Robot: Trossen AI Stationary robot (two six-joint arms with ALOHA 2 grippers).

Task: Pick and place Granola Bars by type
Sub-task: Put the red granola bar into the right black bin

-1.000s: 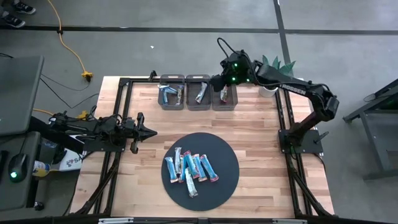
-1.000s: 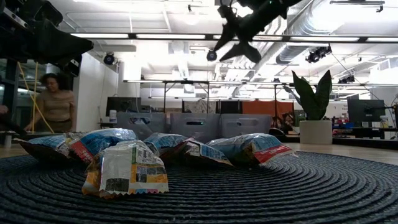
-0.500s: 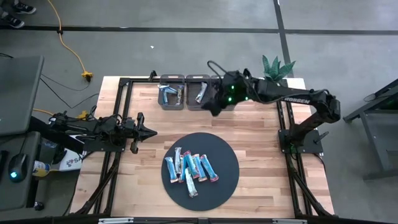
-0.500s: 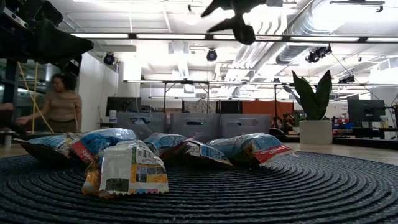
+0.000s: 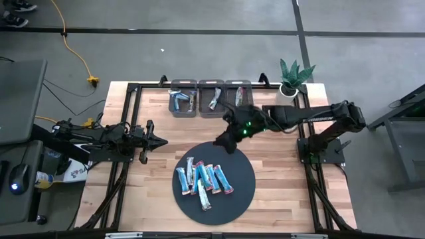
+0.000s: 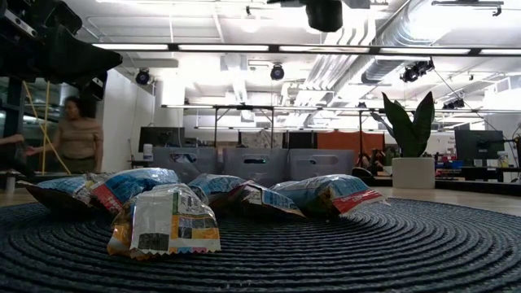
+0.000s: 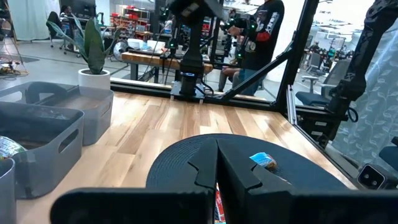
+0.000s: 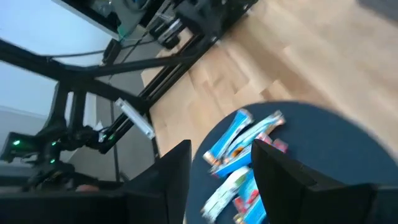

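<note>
Your right claw [image 5: 222,143] hangs over the far edge of the dark round mat [image 5: 243,189], fingers parted, nothing between them. The Granola Bars [image 5: 202,180] lie heaped on that mat, mostly light blue; a few more sit in the grey bins [image 5: 212,106] at the worktop's [image 5: 279,166] far side. Your left claw [image 5: 158,140] waits over the worktop's left side, pinched closed and empty.

**Wooden table with mat, bins and a plant**

The light wooden table [image 5: 159,172] carries a round dark woven mat [image 5: 236,194] toward its near edge, about mid-width. Three grey bins [image 5: 212,99] sit side by side along the far edge. A small potted plant [image 5: 289,81] stands at the far right corner.
</note>
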